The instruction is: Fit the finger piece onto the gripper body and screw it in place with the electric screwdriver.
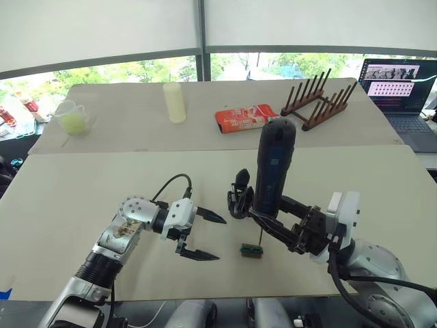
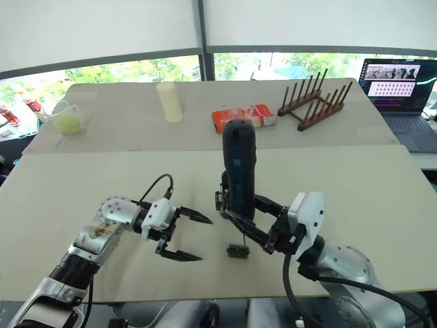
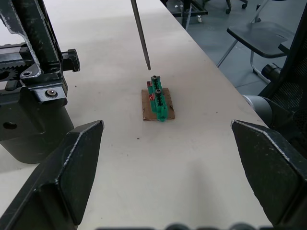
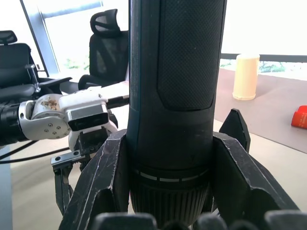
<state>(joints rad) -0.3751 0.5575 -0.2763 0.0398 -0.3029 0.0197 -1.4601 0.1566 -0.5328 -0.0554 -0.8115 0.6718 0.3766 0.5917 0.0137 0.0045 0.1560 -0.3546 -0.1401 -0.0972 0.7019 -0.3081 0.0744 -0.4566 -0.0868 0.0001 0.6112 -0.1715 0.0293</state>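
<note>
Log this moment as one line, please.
right gripper: holds screwdriver upright | bit above green block | left gripper: open, empty

The electric screwdriver [image 4: 177, 96] has a matt black plastic body with a finely textured grip panel, a ribbed collar and a thin bare metal bit. The table [image 1: 82, 205] is smooth, matt and pale, and the small green block [image 3: 158, 101] looks like glossy plastic on brown card.

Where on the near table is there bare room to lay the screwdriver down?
The near table is bare left of the open left end effector, and right of the right end effector holding the long black cylindrical electric screwdriver. It is crowded in the middle: the small black gripper body and the tiny green block sit there.
</note>
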